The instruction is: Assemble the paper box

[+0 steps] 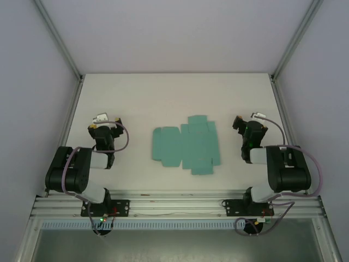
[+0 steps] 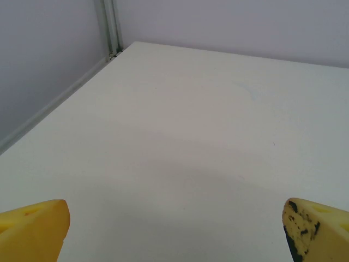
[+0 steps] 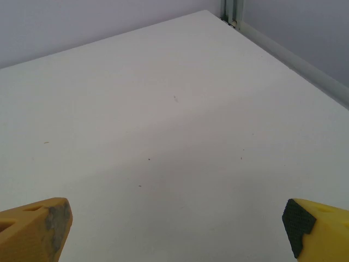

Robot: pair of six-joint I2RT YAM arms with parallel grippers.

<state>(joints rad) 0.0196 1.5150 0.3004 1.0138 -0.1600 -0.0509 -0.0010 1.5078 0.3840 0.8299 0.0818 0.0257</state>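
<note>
On the table (image 1: 136, 98), one flat paper box (image 1: 186, 144) lies between two wide-open, empty claws: left claw (image 2: 174, 232), right claw (image 3: 174, 232).

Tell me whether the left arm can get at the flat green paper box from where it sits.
Probably yes: the paper box lies flat on the table, to the right of the open left gripper, and nothing stands between them.

Robot lab test cell — white table (image 1: 136, 98), plain walls (image 1: 174, 33), aluminium frame posts (image 1: 59, 41).
</note>
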